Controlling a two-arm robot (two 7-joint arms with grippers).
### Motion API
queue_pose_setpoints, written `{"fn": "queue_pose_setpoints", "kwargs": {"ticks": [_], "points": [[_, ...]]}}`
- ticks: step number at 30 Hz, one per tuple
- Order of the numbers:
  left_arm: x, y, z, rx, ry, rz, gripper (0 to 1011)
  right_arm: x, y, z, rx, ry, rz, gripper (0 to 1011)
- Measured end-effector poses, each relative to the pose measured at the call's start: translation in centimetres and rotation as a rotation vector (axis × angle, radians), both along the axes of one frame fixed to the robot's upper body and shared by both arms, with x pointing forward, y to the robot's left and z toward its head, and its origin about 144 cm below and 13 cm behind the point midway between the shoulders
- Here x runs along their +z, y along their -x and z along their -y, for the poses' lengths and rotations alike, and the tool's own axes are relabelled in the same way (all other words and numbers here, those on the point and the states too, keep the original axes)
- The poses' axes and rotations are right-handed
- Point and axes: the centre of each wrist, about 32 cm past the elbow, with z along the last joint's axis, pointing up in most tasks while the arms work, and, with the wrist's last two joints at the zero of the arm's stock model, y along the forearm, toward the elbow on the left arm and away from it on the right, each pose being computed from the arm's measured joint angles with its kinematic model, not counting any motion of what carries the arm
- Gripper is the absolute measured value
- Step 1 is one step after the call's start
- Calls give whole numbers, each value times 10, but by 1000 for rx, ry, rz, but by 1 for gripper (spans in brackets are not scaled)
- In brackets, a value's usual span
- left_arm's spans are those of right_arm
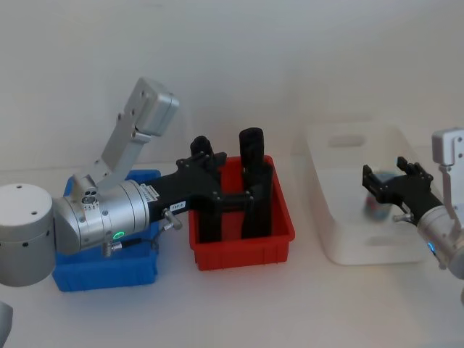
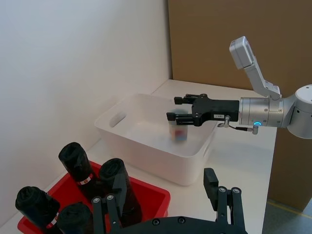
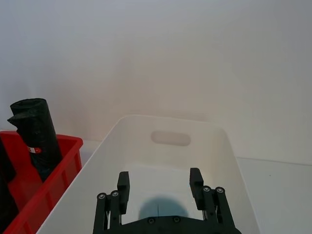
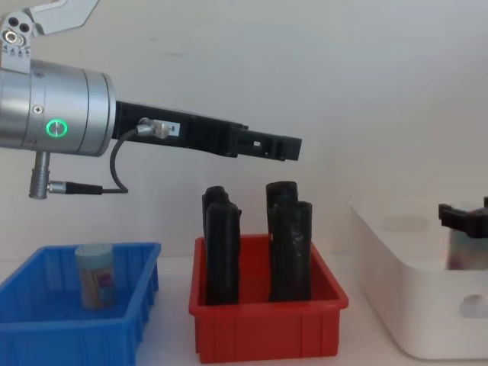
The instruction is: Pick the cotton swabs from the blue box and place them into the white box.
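Observation:
One jar of cotton swabs [image 4: 95, 276] stands upright in the blue box [image 4: 46, 335] at the left. My left gripper [image 1: 203, 148] hangs open and empty above the red bin, beside the blue box [image 1: 109, 275]; its open fingers frame the left wrist view [image 2: 158, 195]. Over the white box [image 1: 362, 250] my right gripper [image 1: 388, 174] is open. Just beneath its spread fingers [image 3: 196, 179] is a second jar of cotton swabs [image 2: 179, 134], blurred and loose inside the white box [image 2: 146, 146]. Its pale blue lid [image 3: 158, 210] shows between the fingers.
A red bin [image 1: 243, 254] holding several tall black rolls [image 4: 290, 252] stands between the blue box and the white box. A plain wall runs close behind all three. Bare white table lies in front of the boxes.

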Motion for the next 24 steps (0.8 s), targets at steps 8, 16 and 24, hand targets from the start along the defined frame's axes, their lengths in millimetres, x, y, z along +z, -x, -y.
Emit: {"fn": "queue_pose_setpoints", "kwargs": {"ticks": [8,16,24], "points": [[0,0,0,0,0,0,1004,-4,-5,0,0,3,-12,931],[0,0,0,0,0,0,1004,-5,-7,0,-1,1,-8,1002],[0,0,0,0,0,0,1004,-1,-4,1,-1,-6,11,1002]]}}
